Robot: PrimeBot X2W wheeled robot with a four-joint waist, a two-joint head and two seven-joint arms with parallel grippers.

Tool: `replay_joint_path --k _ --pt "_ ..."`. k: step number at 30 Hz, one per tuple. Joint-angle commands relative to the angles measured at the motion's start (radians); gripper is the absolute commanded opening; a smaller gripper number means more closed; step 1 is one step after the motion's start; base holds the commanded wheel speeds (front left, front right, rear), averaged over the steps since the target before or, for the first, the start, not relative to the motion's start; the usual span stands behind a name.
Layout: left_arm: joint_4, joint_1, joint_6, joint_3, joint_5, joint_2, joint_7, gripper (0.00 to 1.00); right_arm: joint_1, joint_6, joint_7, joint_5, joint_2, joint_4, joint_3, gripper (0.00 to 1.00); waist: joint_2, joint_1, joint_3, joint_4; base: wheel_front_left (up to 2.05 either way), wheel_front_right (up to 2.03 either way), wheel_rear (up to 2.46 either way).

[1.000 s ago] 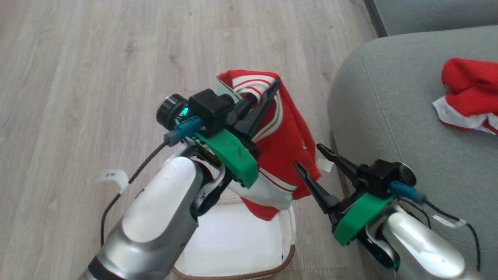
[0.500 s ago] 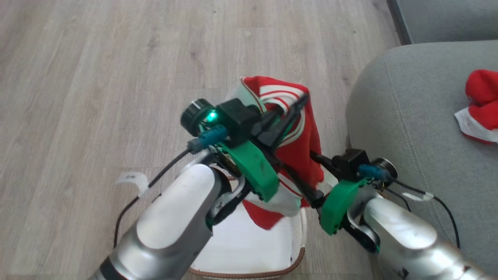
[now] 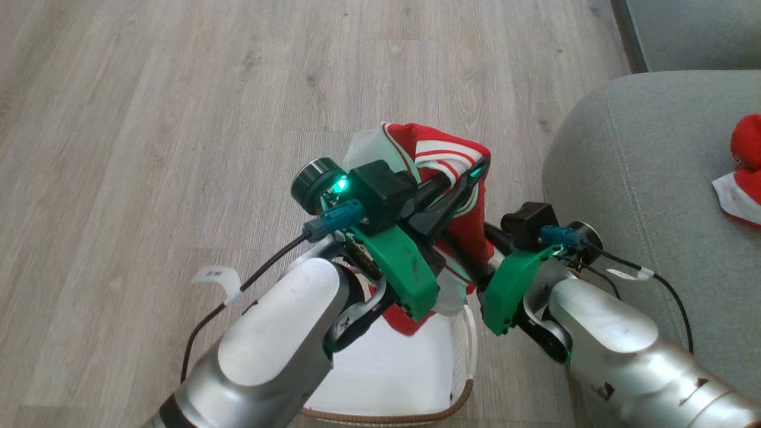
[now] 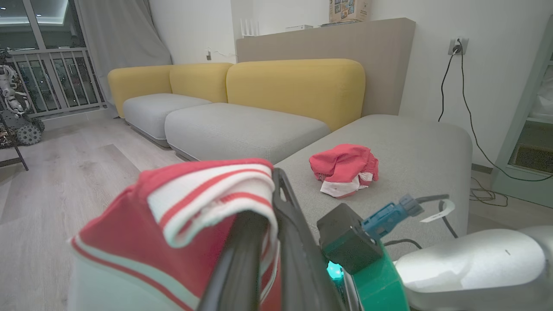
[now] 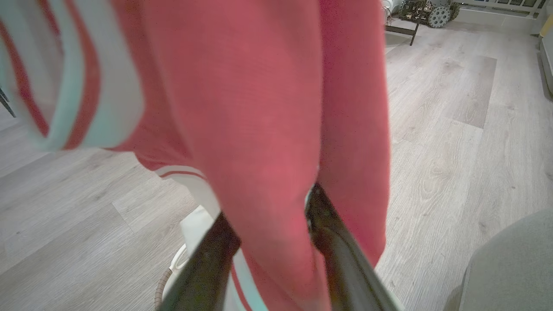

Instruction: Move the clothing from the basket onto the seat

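Note:
A red garment with white stripes (image 3: 440, 142) hangs from my left gripper (image 3: 475, 172), which is shut on its striped edge above the white basket (image 3: 386, 417). In the left wrist view the cloth (image 4: 181, 203) drapes over the closed left gripper (image 4: 265, 194). My right gripper (image 3: 469, 246) reaches in from the right. Its jaws stand apart with a hanging fold (image 5: 259, 86) between them, as seen at the right gripper (image 5: 270, 207). A second red garment (image 3: 743, 172) (image 4: 345, 168) lies crumpled on the grey-green seat (image 3: 642, 178) (image 4: 402, 142).
The basket rim (image 5: 166, 280) is directly below the hanging cloth, on pale wood floor (image 3: 148, 119). The seat's rounded corner is close to my right arm. Yellow-backed sofa sections (image 4: 293, 82) stand beyond, with cables (image 4: 458, 86) by the wall.
My right gripper has moved left, and its fingers now straddle the hanging garment. The left gripper still holds the cloth. The head camera has shifted, so the seat sits further right.

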Motion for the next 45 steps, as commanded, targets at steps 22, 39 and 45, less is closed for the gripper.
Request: replay_joint_path --k 22,39,45 --pt "0.041 0.032 0.048 0.05 -0.044 0.049 -0.037 0.0 0.167 0.0 -0.013 -0.123 -0.066 -0.327 -0.387 0.0 -0.0001 0.0 0.007 -0.043 0.0 0.0 0.0" --pt "0.099 0.071 0.023 -0.049 -0.042 0.018 -0.116 1.0 0.312 0.0 -0.014 -0.215 -0.134 -0.578 -0.665 0.0 -0.0001 0.0 0.024 -0.229 0.0 0.0 0.0" --pt "0.124 0.05 0.036 -0.053 -0.02 0.03 -0.129 1.0 0.329 0.0 -0.014 -0.22 -0.148 -0.639 -0.736 0.0 -0.0001 0.0 0.039 -0.333 0.0 0.0 0.0"
